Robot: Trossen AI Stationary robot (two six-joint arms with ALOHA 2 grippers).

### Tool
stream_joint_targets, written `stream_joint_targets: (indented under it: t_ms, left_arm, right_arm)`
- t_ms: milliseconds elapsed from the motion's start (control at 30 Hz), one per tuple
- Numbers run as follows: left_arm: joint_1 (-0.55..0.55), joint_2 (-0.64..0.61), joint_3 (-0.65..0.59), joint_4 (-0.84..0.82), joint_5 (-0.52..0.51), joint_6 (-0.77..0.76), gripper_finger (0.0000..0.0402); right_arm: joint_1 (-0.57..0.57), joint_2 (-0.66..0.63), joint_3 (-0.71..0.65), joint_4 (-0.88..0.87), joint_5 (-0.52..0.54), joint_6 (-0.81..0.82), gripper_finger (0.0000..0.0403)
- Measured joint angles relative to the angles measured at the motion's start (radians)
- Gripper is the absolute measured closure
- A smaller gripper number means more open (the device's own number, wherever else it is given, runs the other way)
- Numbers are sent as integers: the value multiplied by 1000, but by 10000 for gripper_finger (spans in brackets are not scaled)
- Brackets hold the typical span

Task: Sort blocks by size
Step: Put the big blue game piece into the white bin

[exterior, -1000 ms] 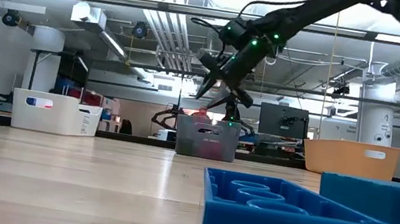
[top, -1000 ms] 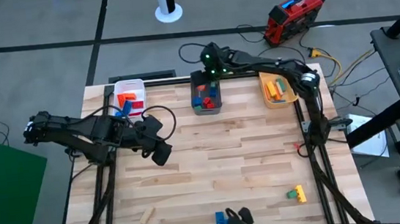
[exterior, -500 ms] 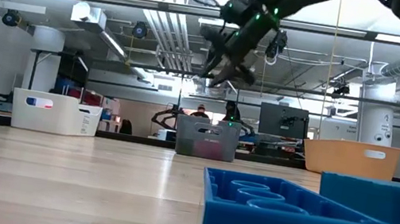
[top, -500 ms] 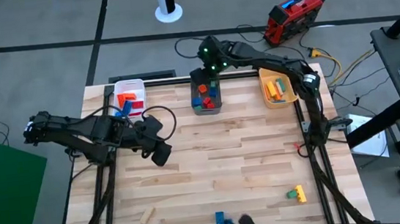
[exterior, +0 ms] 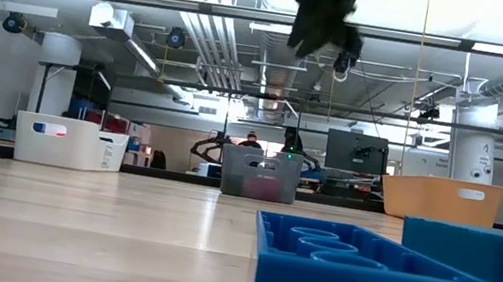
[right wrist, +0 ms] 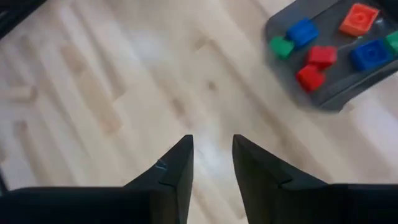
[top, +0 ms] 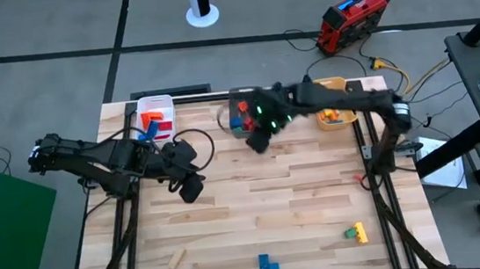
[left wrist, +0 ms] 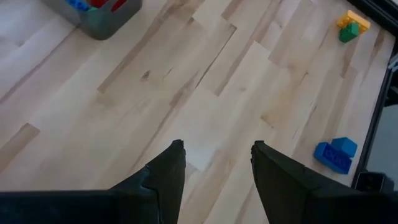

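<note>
Left claw parted, empty, hovering left of centre, right claw parted, raised mid-rear

White bin, grey bin, perhaps orange bin

- Table centre: bare wood, open passage.
- Far edge blocked by white bin, grey bin, orange bin.
- Near edge: wooden block, blue block, green-yellow block, well apart.
</note>
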Motion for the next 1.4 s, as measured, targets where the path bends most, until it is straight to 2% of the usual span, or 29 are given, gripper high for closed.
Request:
stream_joint_targets:
  t_ms: [200,400,533,700,833,933,1267,1400]
  left_arm:
    - [-5,0,0,0,1,54,240]
    - [-5,0,0,23,1,104,240]
    - [-5,0,0,45,0,126,240]
    - [-5,0,0,50,0,135,240]
    - [-5,0,0,63,0,166,240]
    - [-5,0,0,82,0,183,240]
    - [-5,0,0,98,0,220,240]
    - [-5,0,0,98,0,214,240]
  right_arm:
    - [234,-111,-81,2,140,187,322]
    - [436,-152,-108,2,234,457,346]
    - [539,-152,-118,9,247,582,360]
    - [642,-115,-134,47,244,655,379]
    - [703,-52,-138,86,226,656,392]
    - [730,16,-139,104,138,618,393]
    - [718,242,-139,487,-147,265,394]
    - [705,312,-139,534,-231,177,394]
